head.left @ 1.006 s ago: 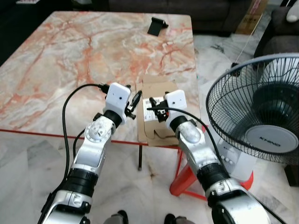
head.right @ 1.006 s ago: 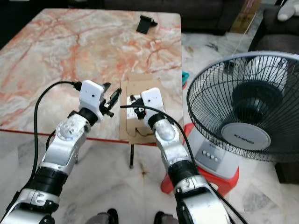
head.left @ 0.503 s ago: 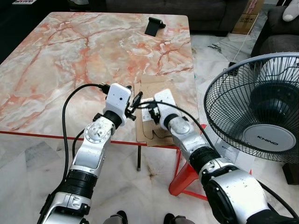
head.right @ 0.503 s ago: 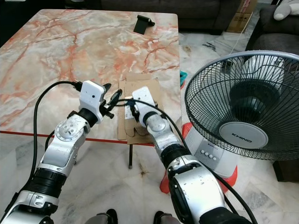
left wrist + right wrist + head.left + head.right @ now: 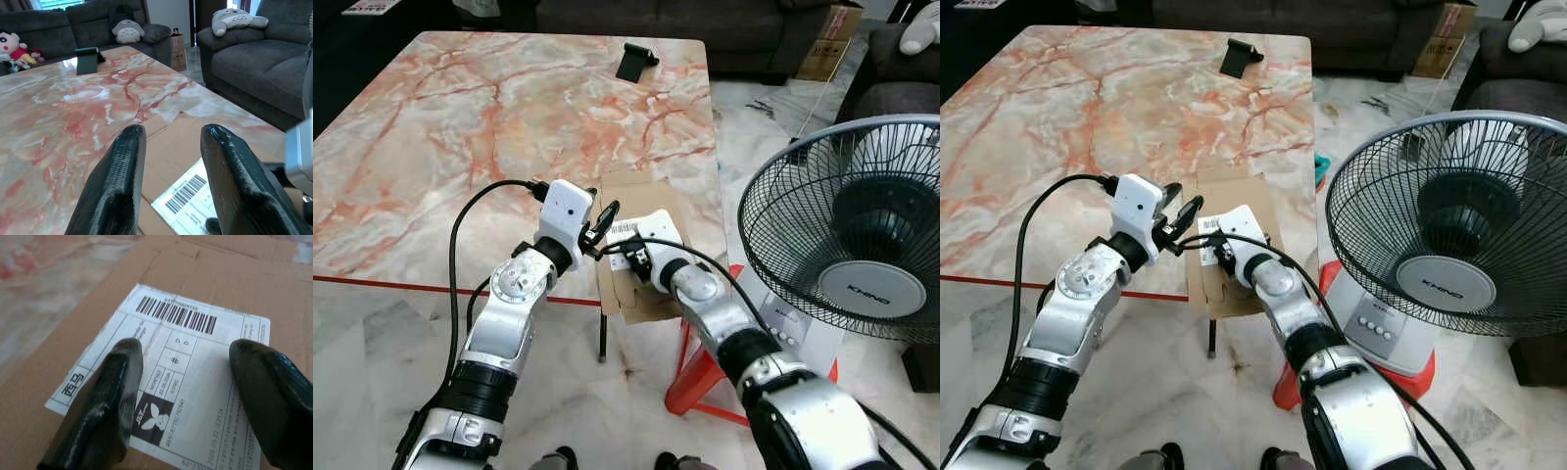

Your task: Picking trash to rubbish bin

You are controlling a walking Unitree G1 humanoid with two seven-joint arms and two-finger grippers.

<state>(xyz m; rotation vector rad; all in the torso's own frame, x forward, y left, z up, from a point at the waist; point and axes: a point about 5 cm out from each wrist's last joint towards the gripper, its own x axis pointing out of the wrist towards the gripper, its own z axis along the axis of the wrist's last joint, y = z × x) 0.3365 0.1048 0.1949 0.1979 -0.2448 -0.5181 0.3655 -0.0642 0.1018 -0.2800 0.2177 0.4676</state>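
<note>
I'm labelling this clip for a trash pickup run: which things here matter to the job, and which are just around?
Part of the job:
- flattened cardboard box with its shipping label, at the table's edge
- left gripper, open, over the box
- right gripper, open, over the label

Just around:
- marble table
- black phone stand
- standing fan
- red stool

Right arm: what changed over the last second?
The right tool came down toward the flattened cardboard box, now open over its shipping label, close to the left tool. Nothing gripped. The left tool stays open over the box's left edge; box, fan unchanged.
</note>
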